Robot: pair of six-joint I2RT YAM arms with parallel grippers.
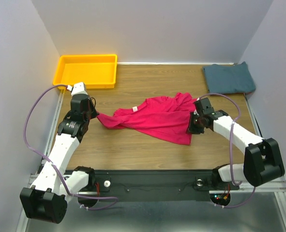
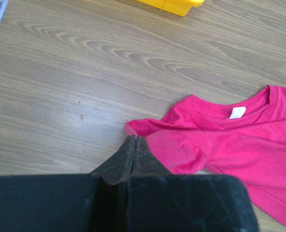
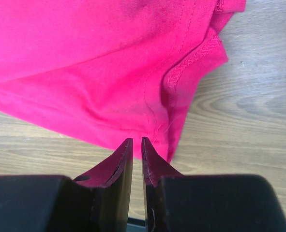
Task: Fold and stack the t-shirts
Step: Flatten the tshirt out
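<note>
Right tool [image 3: 137,140] just beside pink shirt [image 3: 84,63]

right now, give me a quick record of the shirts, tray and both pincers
pink shirt: crumpled, unfolded, in the middle
blue shirt: folded, far right corner
yellow tray: far left corner
left pincer: shut, tips at the pink shirt's left sleeve, looks gripped
right pincer: narrow gap, tips at the pink shirt's right edge
stack: not started

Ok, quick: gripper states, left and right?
Left gripper: closed, tips at the sleeve edge of the pink shirt; cloth looks pinched.
Right gripper: slightly open at the hem of the pink shirt, holding nothing.
</note>
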